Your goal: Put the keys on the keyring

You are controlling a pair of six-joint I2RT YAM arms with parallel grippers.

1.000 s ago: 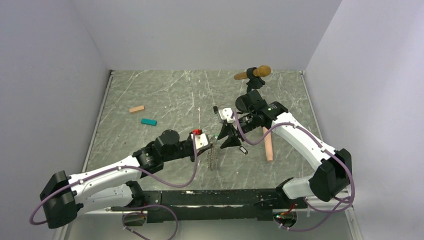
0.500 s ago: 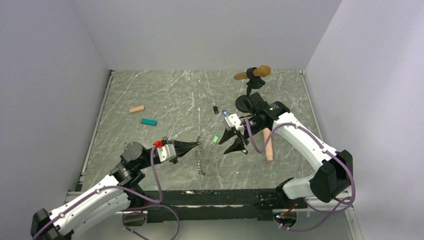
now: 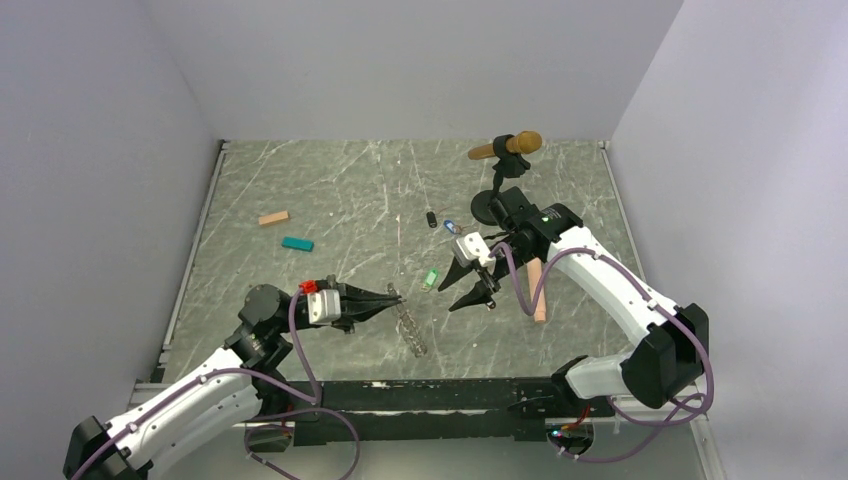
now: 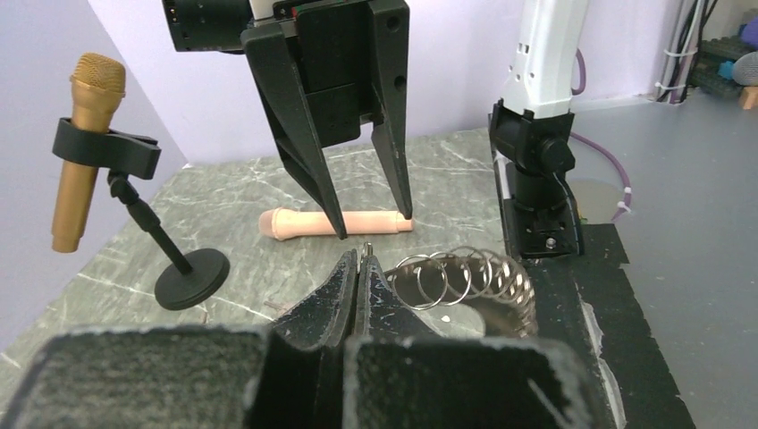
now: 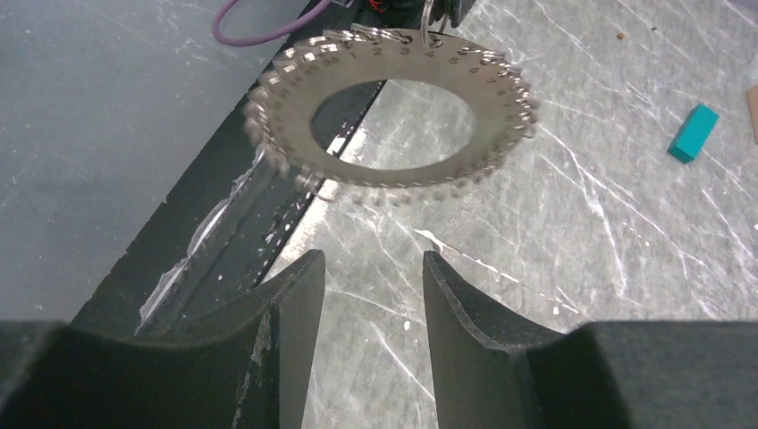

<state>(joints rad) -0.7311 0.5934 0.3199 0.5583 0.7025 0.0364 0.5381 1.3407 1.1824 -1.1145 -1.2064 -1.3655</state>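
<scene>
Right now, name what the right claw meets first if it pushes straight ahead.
Likely the keyring, held by the shut left claw, dead ahead of the right claw; depth is unclear.

Grey-green marbled table [image 3: 330,180], pale walls [image 3: 400,70] on three sides. Far left: tan block [image 3: 273,218] lying flat. Teal block [image 3: 297,244] is just near-right of it, not touching. Far right: gold microphone [image 3: 508,147] clipped at a tilt in a round-based black stand [image 4: 191,279], base flat on the table. Peach rod [image 3: 537,292] lies flat on the near side of the stand, running near-far. Black strip [image 3: 420,395] runs along the near table edge.
</scene>
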